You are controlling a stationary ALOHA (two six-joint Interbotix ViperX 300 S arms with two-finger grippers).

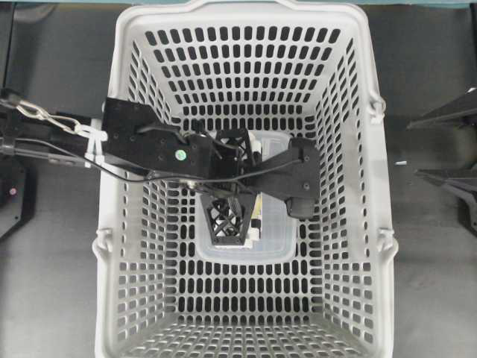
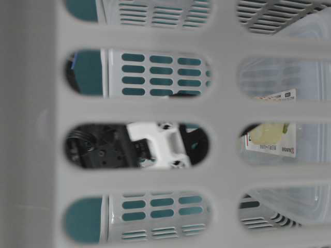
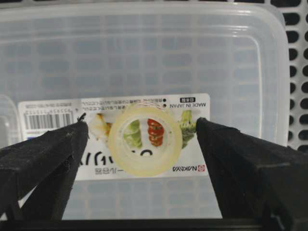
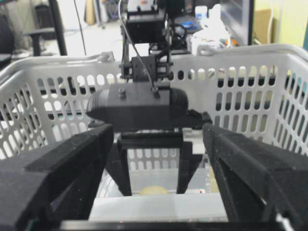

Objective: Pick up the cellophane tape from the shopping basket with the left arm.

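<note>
Approach step, basically: your left gripper [image 3: 142, 139] is down inside the shopping basket [image 1: 119, 112] with its fingers spread wide, one on each side of the cellophane tape [image 3: 145, 139] and neither touching it as far as you can see from the wrist view. The roll lies flat on the lid of the clear box [image 3: 240, 57], right over the printed label [image 3: 62, 118]. Next I'd say you drop a touch lower so the pads straddle the ring's wall, then close gently; the lid looks slick, so the roll could skate sideways. Your right gripper [image 4: 159, 159] is parked outside, also spread apart.
</note>
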